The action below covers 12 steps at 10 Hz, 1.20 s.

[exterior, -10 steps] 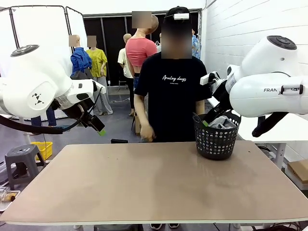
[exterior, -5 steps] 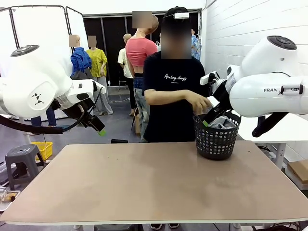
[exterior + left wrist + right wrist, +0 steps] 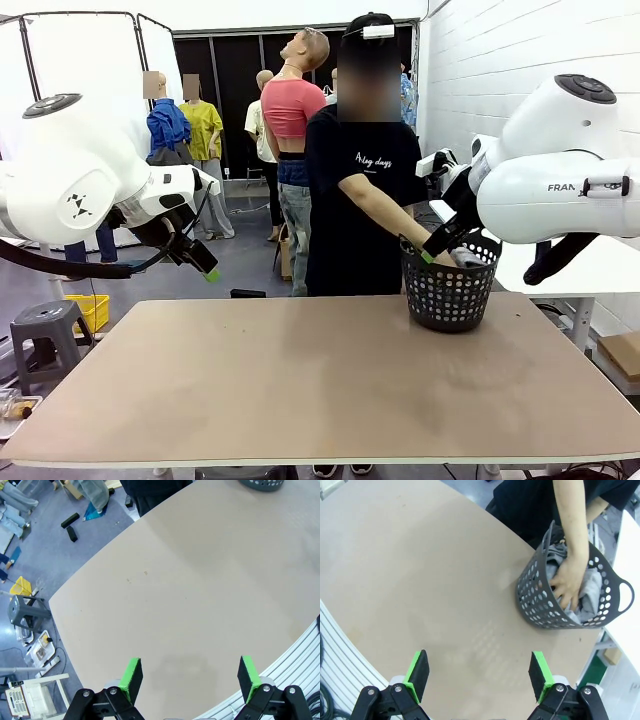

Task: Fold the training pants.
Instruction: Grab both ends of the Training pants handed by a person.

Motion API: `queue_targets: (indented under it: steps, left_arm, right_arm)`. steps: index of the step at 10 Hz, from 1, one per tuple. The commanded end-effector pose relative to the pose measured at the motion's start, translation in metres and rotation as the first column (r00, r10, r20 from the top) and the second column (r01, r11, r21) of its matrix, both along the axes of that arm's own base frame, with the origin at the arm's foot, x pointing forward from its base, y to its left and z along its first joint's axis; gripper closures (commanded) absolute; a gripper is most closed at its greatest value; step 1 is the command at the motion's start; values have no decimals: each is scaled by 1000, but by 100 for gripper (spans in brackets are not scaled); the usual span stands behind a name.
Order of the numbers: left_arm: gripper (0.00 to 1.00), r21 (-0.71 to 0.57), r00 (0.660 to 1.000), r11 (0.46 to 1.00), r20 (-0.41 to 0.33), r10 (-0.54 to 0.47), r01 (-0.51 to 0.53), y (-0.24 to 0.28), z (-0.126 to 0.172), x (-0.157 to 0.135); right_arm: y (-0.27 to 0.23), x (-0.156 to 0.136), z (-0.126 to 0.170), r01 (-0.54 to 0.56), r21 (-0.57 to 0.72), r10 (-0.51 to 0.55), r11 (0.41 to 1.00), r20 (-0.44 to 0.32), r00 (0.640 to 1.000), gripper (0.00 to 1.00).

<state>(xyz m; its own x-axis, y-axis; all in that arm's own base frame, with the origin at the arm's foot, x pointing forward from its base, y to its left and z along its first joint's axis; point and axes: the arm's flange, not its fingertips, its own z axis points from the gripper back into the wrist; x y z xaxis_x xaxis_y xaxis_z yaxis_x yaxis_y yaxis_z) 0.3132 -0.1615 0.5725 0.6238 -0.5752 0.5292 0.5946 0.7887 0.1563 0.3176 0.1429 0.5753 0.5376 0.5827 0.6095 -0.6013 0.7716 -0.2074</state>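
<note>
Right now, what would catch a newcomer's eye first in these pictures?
First, the person's hand plunged into the black perforated plastic basket at the table's far right side, resting on the crumpled light grey training pants inside. Next, the left gripper and right gripper, both hanging above the tan tabletop with green-padded fingers spread wide.

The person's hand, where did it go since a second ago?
The person's hand swung from the far edge of the table across to the black basket and reached down inside, onto the grey training pants; whether it grips them is unclear. The basket stayed put, and the left gripper and right gripper stayed open in the air.
</note>
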Motion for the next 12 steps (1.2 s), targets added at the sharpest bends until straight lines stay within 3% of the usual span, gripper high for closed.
queue_targets:
  steps: [1,12]
  left_arm:
    - [0,-2,1000,1000,-2,-1,1,0,0,1]
    - [0,-2,1000,1000,-2,-1,1,0,0,1]
  right_arm:
    - [0,2,-3,-1,-2,1,1000,-7,1000,0]
    - [0,2,-3,-1,-2,1,1000,-7,1000,0]
